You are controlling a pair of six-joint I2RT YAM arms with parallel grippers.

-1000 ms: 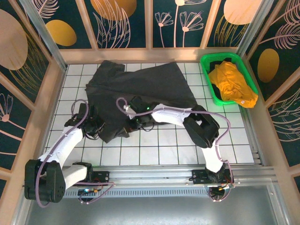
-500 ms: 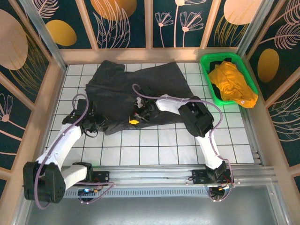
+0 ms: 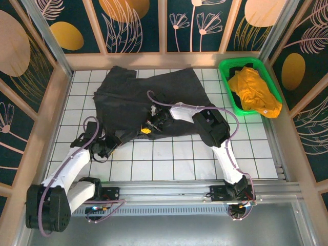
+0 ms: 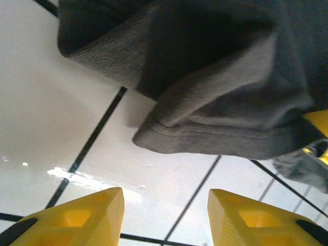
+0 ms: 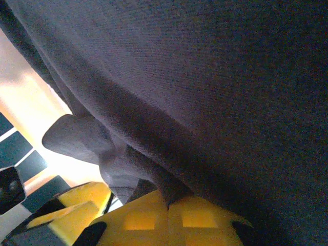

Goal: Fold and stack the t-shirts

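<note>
The dark charcoal t-shirt (image 3: pixel 154 95) lies spread over the back middle of the tiled table. Its near hem (image 4: pixel 215 123) hangs folded just beyond my left gripper (image 4: pixel 166 215), which is open over bare tile with nothing between its yellow fingertips (image 4: pixel 92 212). From above, the left gripper (image 3: pixel 110 145) sits just off the shirt's near-left edge. My right gripper (image 3: pixel 148 129) is shut on a pinch of the dark shirt's near hem (image 5: pixel 169 187). The orange-yellow t-shirt (image 3: pixel 253 89) lies bunched in the green basket (image 3: pixel 225 69).
The green basket stands at the back right corner against the wooden wall. Wooden rails (image 3: pixel 56 97) border the table on the left, back and right. White tiles (image 3: pixel 174 154) lie bare between the shirt and the arms' bases.
My left gripper opened, let go of the shirt's near-left edge and drew back toward the near side. The right gripper carried the hem a little farther back and stayed shut.
</note>
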